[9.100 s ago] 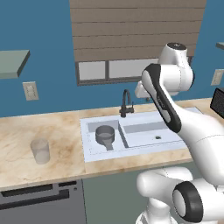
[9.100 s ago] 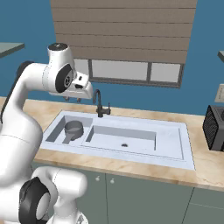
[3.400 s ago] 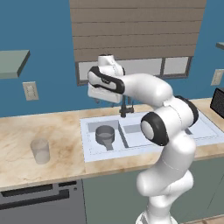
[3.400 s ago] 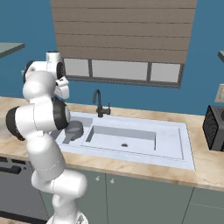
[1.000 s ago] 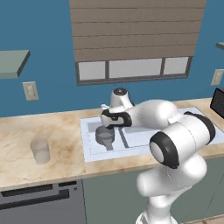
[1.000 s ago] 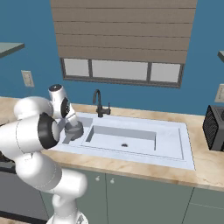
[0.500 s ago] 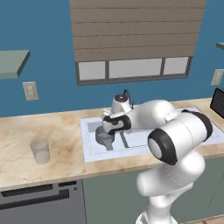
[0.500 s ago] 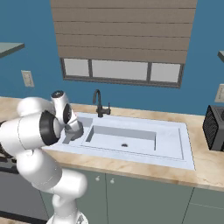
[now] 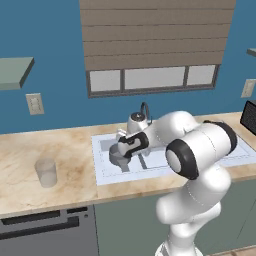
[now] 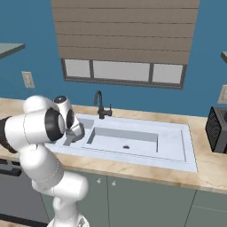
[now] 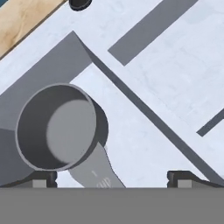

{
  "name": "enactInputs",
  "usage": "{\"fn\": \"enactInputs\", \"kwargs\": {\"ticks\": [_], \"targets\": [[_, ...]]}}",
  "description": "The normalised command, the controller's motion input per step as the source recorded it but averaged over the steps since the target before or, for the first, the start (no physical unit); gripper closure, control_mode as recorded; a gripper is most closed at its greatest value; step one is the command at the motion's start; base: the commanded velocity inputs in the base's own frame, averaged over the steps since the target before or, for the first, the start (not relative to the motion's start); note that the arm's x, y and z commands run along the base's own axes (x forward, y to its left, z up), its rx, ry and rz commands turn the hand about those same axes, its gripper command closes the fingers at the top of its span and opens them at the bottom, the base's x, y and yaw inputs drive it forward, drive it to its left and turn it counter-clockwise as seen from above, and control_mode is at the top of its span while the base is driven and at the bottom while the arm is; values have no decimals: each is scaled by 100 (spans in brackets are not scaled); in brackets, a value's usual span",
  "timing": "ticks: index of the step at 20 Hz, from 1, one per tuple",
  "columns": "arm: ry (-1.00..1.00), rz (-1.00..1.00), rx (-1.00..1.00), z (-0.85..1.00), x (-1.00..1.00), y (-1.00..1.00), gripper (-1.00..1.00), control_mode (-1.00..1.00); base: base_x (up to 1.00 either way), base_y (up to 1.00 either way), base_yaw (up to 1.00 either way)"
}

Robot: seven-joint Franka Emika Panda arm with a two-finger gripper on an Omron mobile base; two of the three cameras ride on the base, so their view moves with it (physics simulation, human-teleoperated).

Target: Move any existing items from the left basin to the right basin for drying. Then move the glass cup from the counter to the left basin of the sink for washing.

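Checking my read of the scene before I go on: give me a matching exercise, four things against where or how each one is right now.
Things:
1. measuring cup
2. glass cup
3. gripper
4. right basin

States:
A. standing on the counter, left of the sink
B. open, over the left basin
C. nothing in it
D. sitting in the left basin

Pairs: 1-D, 2-A, 3-B, 4-C
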Motion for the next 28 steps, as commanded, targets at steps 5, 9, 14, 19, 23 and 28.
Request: {"fn": "enactInputs", "kwargs": {"ticks": [5,9,14,19,23,28], "targets": [[0,0,0,-23,10,0,-100,-100,0,0,0],[0,0,0,-22,11,0,-100,-100,0,0,0],[0,0,0,-23,15,0,-100,-100,0,0,0],[0,0,0,-20,22,0,-100,-100,0,0,0],[0,-1,0,-14,29,5,-100,-100,0,0,0],[2,0,0,-16,29,13,-100,-100,0,0,0]]}}
